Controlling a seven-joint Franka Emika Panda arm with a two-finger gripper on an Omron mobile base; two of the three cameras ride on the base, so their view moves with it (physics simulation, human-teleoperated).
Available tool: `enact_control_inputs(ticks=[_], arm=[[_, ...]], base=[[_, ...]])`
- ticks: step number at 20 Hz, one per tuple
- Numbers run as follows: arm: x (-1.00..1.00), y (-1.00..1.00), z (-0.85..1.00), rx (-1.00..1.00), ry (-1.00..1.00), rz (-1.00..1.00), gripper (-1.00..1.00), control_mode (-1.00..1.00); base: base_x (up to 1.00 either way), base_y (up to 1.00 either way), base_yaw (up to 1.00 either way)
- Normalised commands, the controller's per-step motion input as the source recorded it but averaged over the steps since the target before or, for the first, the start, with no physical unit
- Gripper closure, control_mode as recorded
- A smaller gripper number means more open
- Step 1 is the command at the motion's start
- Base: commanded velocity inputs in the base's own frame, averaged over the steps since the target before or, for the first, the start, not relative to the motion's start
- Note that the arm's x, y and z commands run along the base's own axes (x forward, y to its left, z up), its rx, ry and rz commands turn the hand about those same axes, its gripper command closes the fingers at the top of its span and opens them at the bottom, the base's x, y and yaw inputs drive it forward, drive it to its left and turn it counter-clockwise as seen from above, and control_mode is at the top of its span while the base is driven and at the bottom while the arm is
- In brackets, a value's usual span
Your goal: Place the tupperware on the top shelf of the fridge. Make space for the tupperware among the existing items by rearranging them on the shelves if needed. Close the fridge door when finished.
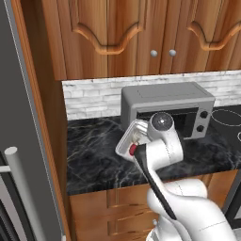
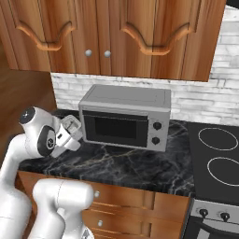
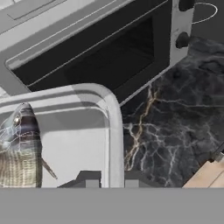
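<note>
The tupperware [image 1: 126,140] is a clear greyish-white tub with a rim, held tilted above the black marble counter [image 1: 92,162], just in front of the toaster oven. A red round food [image 1: 133,149] shows at its lower edge. In the hand view the tupperware [image 3: 74,131] lies close up with a pale striped lump [image 3: 19,151] inside. My gripper [image 3: 111,183] is shut on its rim, one fingertip on each side of the wall. From the right base view the tupperware [image 2: 71,126] sits at the end of my hand. The fridge [image 1: 19,117] shows as a grey panel at far left.
A big grey toaster oven [image 2: 125,116] stands on the counter right behind the tub. A stove top [image 2: 218,151] with ring burners lies to the right. Wooden wall cabinets [image 1: 141,33] hang above. A silver bar handle [image 1: 21,193] runs down the fridge at lower left.
</note>
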Motion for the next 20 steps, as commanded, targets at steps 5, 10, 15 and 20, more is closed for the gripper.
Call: enact_control_inputs(ticks=[5, 10, 15, 20], arm=[[-0.68, -0.69, 0.43, 0.4, -0.14, -0.3, 1.0, -1.0], [-0.8, -0.54, 0.45, 0.44, -0.01, -0.15, 1.0, -1.0], [-0.59, -0.39, 0.45, 0.34, 0.0, -0.18, 1.0, -1.0], [-0.27, -0.18, 0.22, 0.06, 0.0, -0.22, 1.0, -1.0]], base=[[0.0, 0.0, 0.0], [0.0, 0.0, 0.0], [0.0, 0.0, 0.0], [0.0, 0.0, 0.0]])
